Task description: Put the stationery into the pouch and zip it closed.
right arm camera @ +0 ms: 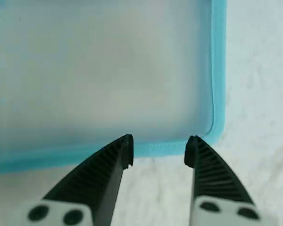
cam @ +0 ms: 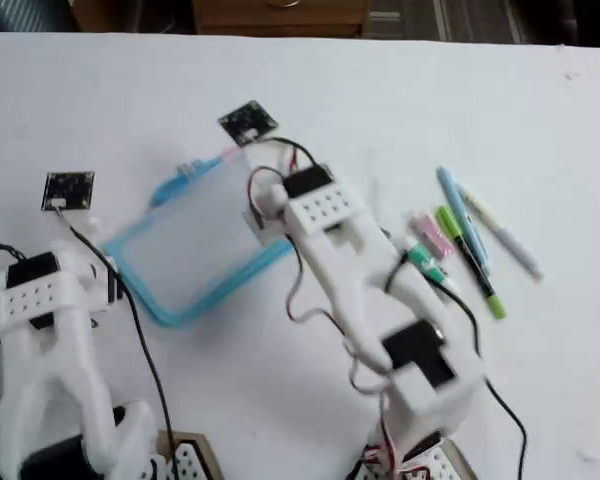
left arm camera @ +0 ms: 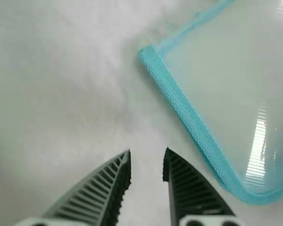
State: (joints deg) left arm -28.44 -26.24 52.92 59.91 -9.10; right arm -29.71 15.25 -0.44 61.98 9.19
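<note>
The clear pouch is laid flat, and the pens are kept well apart from it. The right gripper is spread at its blue edge, and the left gripper is slightly parted near a corner.

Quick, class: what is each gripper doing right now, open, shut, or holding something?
Left gripper: open, holding nothing.
Right gripper: open, holding nothing, at the pouch edge.

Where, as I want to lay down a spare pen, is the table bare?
Bare: the far strip of table beyond the pouch, and the near-right corner past the pens. Crowded: between pouch and pens, under the right arm.
</note>
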